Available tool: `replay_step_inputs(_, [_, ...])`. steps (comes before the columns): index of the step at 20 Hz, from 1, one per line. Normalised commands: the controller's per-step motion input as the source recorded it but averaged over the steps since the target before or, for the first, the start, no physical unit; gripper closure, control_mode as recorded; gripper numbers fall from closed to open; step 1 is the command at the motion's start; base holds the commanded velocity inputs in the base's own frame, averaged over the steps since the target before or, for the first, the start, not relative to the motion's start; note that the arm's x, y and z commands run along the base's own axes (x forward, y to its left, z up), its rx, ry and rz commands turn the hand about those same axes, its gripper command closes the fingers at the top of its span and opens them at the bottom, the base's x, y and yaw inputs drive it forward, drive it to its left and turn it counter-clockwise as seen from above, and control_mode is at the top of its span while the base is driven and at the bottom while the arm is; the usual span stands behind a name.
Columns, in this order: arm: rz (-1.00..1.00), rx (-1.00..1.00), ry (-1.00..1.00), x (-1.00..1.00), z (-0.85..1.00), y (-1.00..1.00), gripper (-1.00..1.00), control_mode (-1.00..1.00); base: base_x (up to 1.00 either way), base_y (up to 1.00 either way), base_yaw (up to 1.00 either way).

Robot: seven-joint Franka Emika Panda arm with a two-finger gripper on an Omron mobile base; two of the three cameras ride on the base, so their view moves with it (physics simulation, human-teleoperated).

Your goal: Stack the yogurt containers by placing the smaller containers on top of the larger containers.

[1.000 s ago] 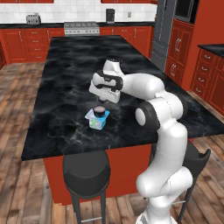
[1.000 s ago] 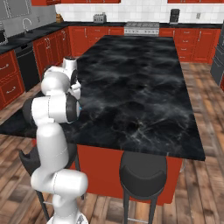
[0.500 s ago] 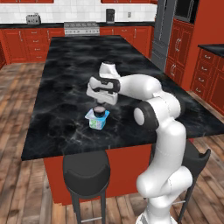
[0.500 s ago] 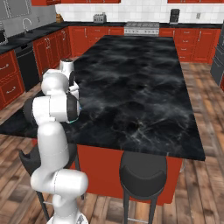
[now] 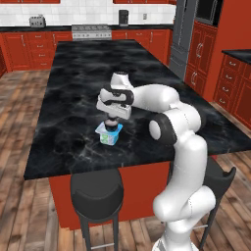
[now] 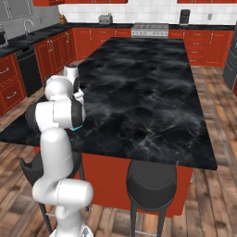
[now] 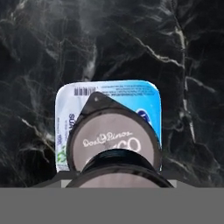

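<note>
Hand view looks straight down on a small round cup [image 7: 113, 139] with a pale printed lid, resting on the light-blue top of the square yogurt tub [image 7: 109, 94] on the black marble desk [image 7: 183, 52]. A second small cup [image 7: 118, 168] sits nearest the camera, apparently pinched in the hand [image 5: 113, 119], though the fingertips themselves are hidden. Left base view places the hand directly over the tub, near the desk's front edge. These cups look light, rigid and smooth-sided; gripping the round wall below the lid seems safest, since a stack would topple easily.

Base views rearward; hand view perhaps top-down.
</note>
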Motion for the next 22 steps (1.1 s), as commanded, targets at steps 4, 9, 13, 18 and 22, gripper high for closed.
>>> replay_step_inputs(4, [0.00,0.00,0.01,0.14,-0.08,0.00,1.00,-1.00,0.00,0.00,0.00])
replay_step_inputs(9, [0.01,0.02,0.06,0.29,-0.13,0.07,1.00,-1.00,0.00,0.00,0.00])
replay_step_inputs(13, [0.03,0.03,0.08,0.38,-0.17,0.15,1.00,-1.00,0.00,0.00,0.00])
replay_step_inputs(18, [0.01,0.00,0.03,0.22,-0.15,0.14,1.00,-1.00,0.00,0.00,0.00])
replay_step_inputs(22, [0.00,0.00,0.00,0.01,-0.08,0.11,-1.00,-1.00,0.00,0.00,0.00])
